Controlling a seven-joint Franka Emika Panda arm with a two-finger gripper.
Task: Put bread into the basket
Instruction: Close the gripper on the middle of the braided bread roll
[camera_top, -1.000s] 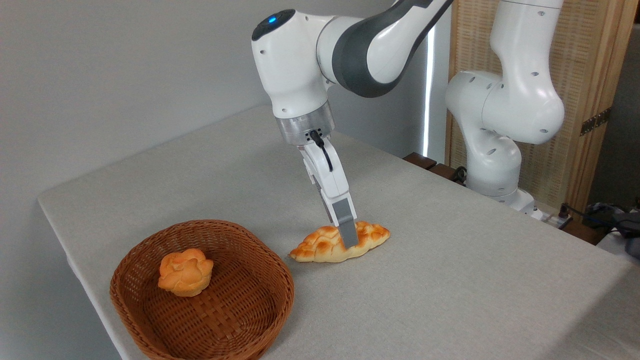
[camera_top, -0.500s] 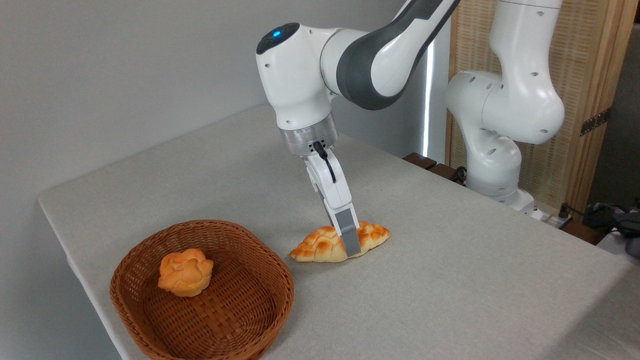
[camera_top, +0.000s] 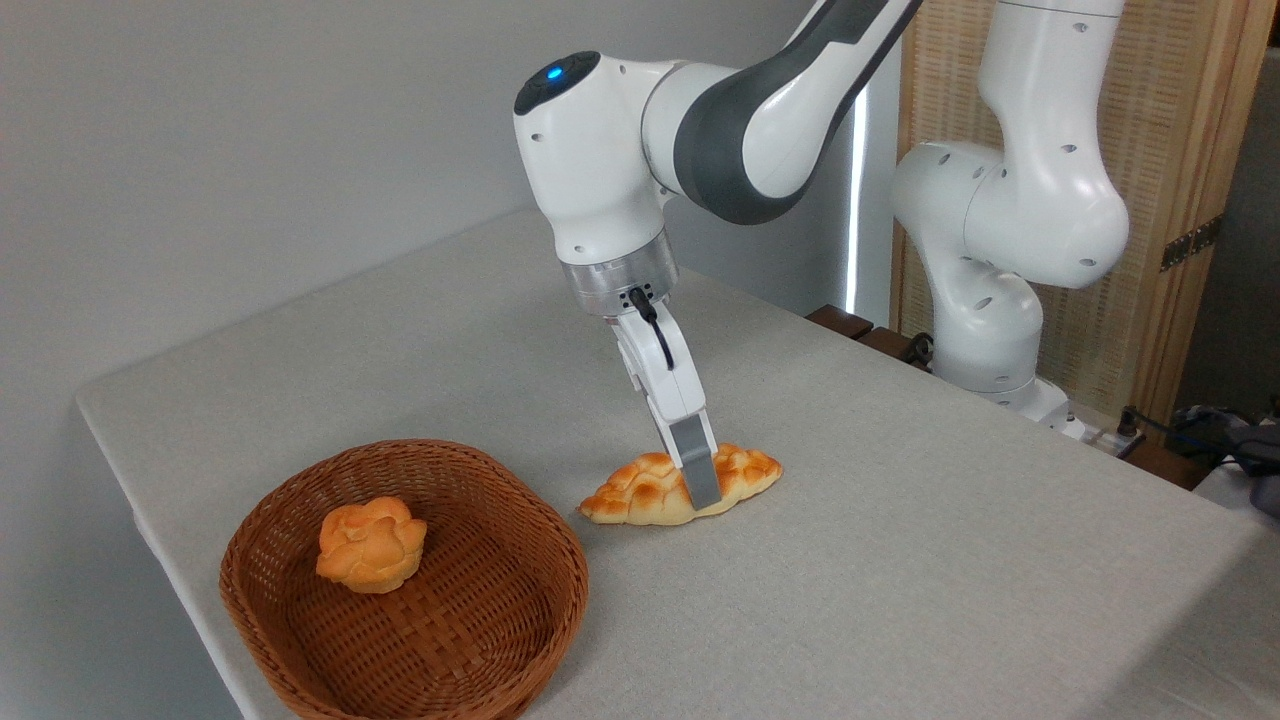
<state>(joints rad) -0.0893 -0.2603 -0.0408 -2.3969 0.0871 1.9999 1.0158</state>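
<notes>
Since a second ago the arm has sunk a little lower, so its grey finger now reaches farther down the front of the loaf, nearly to the cloth; the loaf itself has hardly shifted.

Nearest me sits the basket (camera_top: 300, 640), shallow brown wicker, rounded-square with a thick braided rim, at the front left corner of the surface (camera_top: 900, 560). A small flower-shaped orange bun (camera_top: 370, 545) rests inside it, toward the left.

Just beside the basket's right rim, but apart from it, lies the bread (camera_top: 640, 490), flat on the grey cloth and outside the basket. It is a long braided loaf with pointed ends, one tip aimed at the basket and the other angled away to the right. Its crust is glossy golden-orange with darker toasted patches on the plaits, and its lower sides are pale cream.

The gripper (camera_top: 700, 480) comes down tilted over the loaf's middle. One grey finger (camera_top: 697, 470) crosses the near side of the crust; the other is hidden behind it, so I cannot tell whether the jaws are pinching the bread or merely straddling it.

Behind, the white arm (camera_top: 620, 150) bends back to its base at the far right edge, in front of a woven screen (camera_top: 1170, 130).
</notes>
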